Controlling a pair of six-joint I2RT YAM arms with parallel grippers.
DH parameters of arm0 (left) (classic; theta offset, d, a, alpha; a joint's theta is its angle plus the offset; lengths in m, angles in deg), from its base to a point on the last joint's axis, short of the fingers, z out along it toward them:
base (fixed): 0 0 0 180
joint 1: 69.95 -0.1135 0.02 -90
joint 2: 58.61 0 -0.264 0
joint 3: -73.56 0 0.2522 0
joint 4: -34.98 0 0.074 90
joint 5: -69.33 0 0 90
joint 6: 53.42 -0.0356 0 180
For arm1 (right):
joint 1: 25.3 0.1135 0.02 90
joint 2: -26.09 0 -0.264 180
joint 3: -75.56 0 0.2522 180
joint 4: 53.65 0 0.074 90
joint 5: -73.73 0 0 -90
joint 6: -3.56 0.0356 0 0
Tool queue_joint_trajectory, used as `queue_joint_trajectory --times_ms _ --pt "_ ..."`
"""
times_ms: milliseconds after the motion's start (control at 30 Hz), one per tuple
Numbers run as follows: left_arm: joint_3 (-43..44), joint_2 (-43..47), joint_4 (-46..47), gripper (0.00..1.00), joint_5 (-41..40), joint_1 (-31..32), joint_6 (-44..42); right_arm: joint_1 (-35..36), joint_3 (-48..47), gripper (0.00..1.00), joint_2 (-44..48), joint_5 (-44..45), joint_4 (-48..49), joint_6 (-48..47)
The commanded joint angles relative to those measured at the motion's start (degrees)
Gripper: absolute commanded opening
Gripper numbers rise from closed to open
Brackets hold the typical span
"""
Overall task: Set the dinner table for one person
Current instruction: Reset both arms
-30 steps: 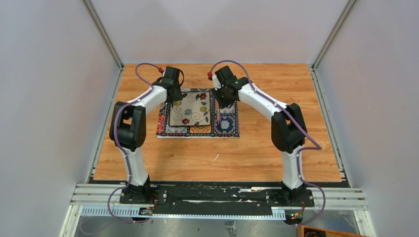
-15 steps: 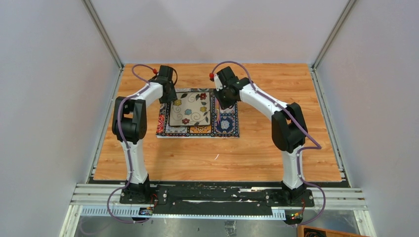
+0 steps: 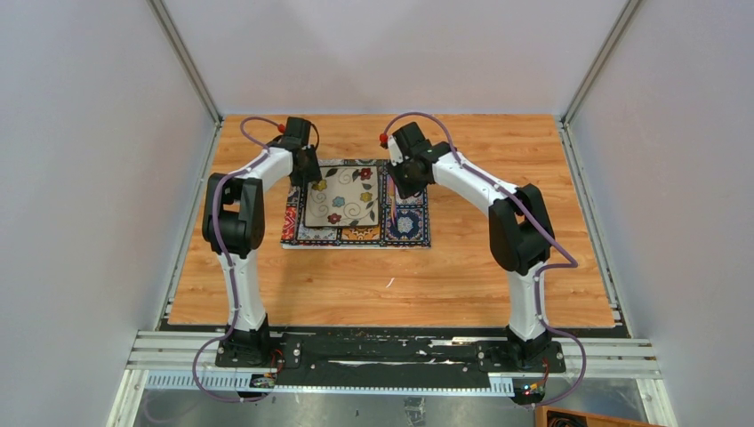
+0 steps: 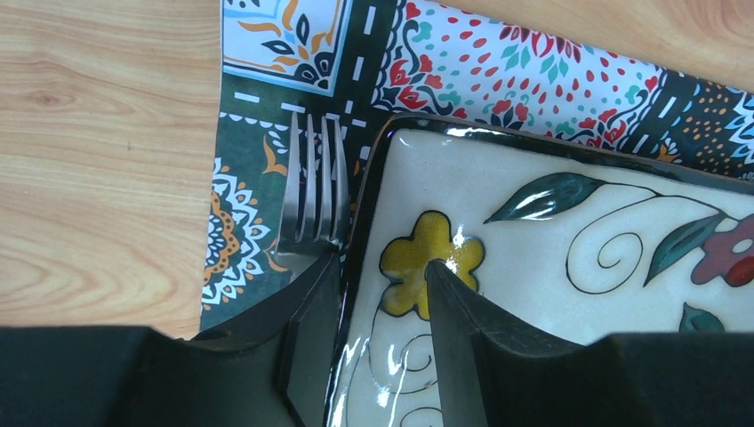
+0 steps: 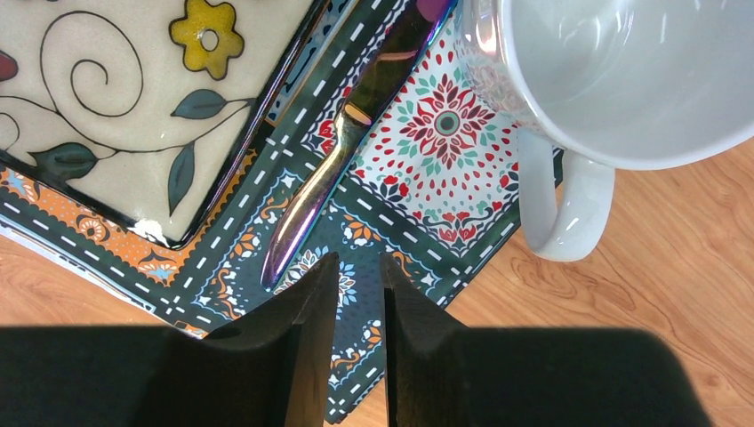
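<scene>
Wood-grain dinner table (image 3: 498, 267) spans view, placemat (image 3: 409, 227) toward 12 o'clock. Left gripper (image 4: 382, 265) half open, empty, straddling plate (image 4: 551, 267) rim, fork (image 4: 311, 187) at 9 o'clock. Right gripper (image 5: 358, 260) narrowly parted, empty, near knife (image 5: 338, 169) end. Risk: lowering shoves fork, clips rim.

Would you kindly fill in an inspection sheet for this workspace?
Surface: wood-grain dinner table, patterned placemat central.
Job's things: floral plate, fork left of it, knife and white mug right, on the placemat.
Clutter: small white scrap on the table.
Grippers: left gripper open over the plate's rim; right gripper narrowly open, empty.
Cables: purple cables looped along both arms.
Surroundings: white walls, metal rail.
</scene>
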Motion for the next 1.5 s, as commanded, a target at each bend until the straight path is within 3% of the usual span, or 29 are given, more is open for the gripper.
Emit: queue_joint_trajectory --times_ms 0,167,467,700,900,1200,1300,1467 --pt "-1.70 -0.60 2.10 0.45 4.63 0.26 0.11 -0.78 1.66 0.28 1.64 -0.74 0.16 0.64" --pt "-2.69 -1.02 4.16 0.45 8.84 0.55 1.06 -1.04 2.21 0.27 1.90 -0.80 0.35 0.81" --pt "-2.49 -0.98 3.89 0.44 8.26 1.66 0.95 -1.46 2.88 0.27 2.60 -0.77 0.61 0.81" --pt "-6.47 6.17 6.13 0.45 5.53 1.75 0.48 -1.45 2.47 0.27 3.62 -1.04 0.60 0.81" --pt "-12.62 17.16 10.57 0.59 -1.01 2.72 -0.54 -1.31 3.22 0.28 4.98 -0.14 0.61 1.27" --pt "-23.38 38.12 14.78 0.73 -3.17 9.22 -4.10 -1.36 8.99 0.31 11.73 15.00 0.63 8.50" --pt "-27.13 41.92 14.70 0.82 -4.33 11.45 -4.13 -1.38 12.31 0.32 14.46 17.42 0.59 11.61" --pt "-32.31 44.77 14.08 0.85 -5.68 13.04 -4.04 -1.31 15.62 0.35 16.63 16.44 -0.03 13.65"
